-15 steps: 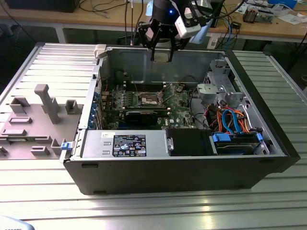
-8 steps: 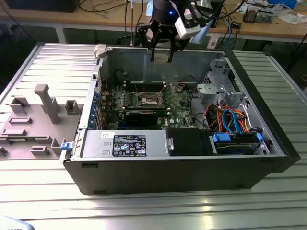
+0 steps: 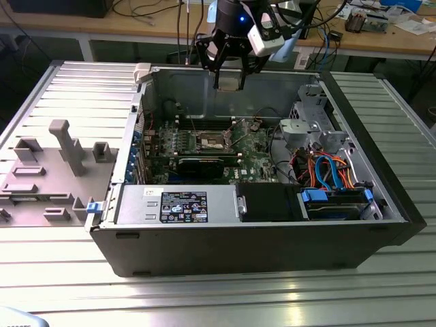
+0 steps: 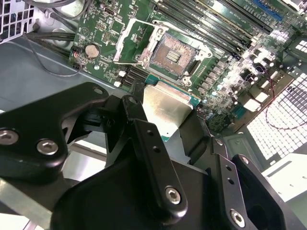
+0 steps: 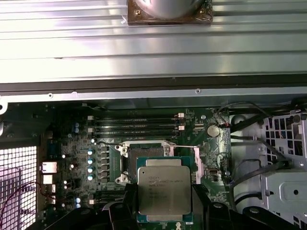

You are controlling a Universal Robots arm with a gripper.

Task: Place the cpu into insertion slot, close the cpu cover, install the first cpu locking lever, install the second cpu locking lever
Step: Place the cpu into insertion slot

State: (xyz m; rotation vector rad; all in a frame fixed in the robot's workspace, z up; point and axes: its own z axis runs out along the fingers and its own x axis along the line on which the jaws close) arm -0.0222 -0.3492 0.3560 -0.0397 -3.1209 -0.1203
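My gripper [image 3: 229,76] hangs above the open computer case, shut on the cpu [image 3: 230,82], a flat square chip with a silvery top. Both wrist views show the black fingers [image 4: 144,129] pinching the cpu [image 4: 165,109] [image 5: 164,191] by two opposite edges. Below it on the green board lies the insertion slot [image 4: 175,53] [image 3: 213,141], dark in the centre and uncovered. In the first wrist view the cpu hides most of the slot [image 5: 144,154]. The cpu cover [image 4: 136,40] is swung up and stands open beside the slot.
The case's metal walls [image 3: 204,92] ring the board. A power supply [image 3: 180,204] fills the near side, and a drive cage with blue and orange cables [image 3: 327,170] stands at the exterior view's right. Memory slots [image 5: 136,124] and a coin battery [image 5: 213,129] flank the socket. A grey fixture tray [image 3: 48,170] lies outside.
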